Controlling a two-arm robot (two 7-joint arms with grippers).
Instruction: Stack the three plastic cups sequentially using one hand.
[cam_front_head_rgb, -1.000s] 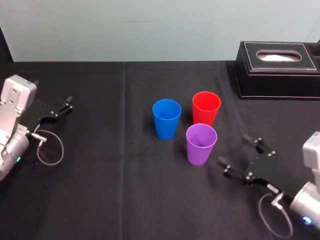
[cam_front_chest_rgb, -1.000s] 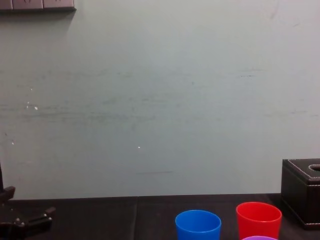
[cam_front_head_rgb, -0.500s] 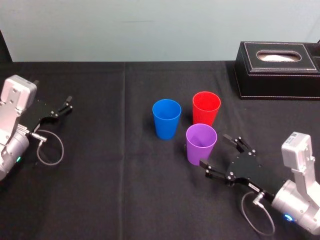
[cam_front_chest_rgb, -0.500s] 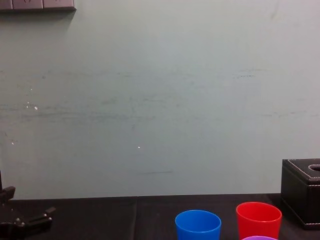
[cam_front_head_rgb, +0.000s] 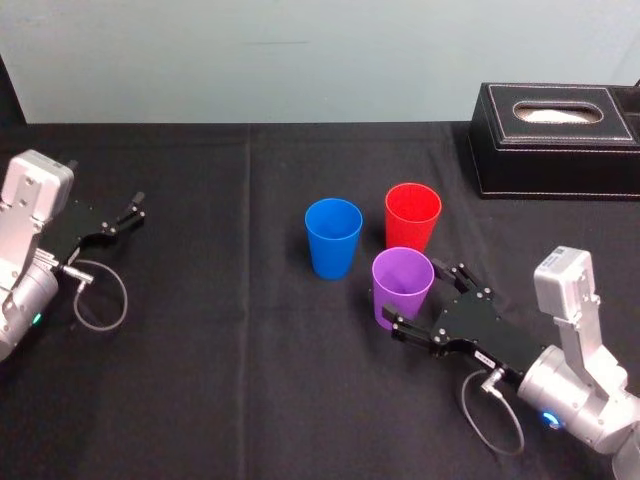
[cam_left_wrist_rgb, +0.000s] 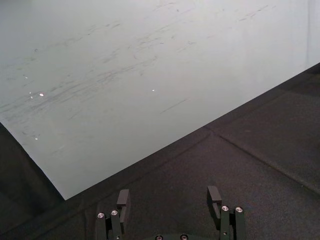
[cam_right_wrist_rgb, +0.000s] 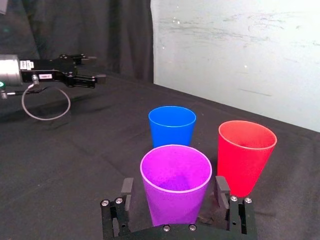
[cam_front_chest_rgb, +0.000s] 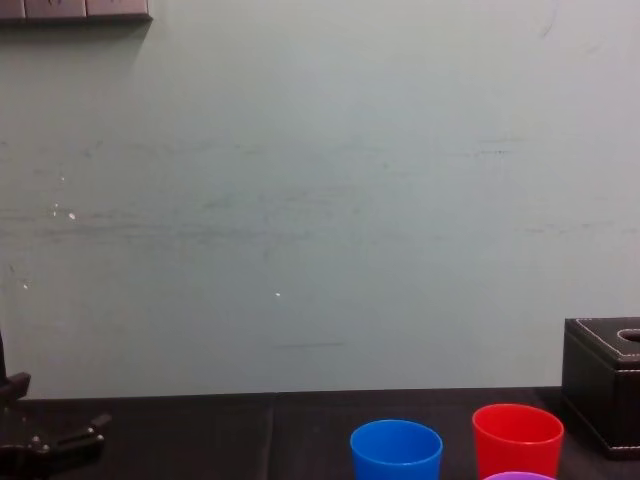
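Three cups stand upright close together on the black cloth: a blue cup, a red cup to its right, and a purple cup nearest me. My right gripper is open and low on the table, one finger on each side of the purple cup's lower half, with a small gap to the wall on both sides. My left gripper rests open and empty at the far left.
A black stitched tissue box sits at the back right, behind the red cup. The left gripper is also seen far beyond the cups. A cable loop lies by the left arm. Pale wall behind the table.
My right gripper has slid forward and to the left from the table's right front, until its open fingers straddle the purple cup. Cups and left arm are unmoved.
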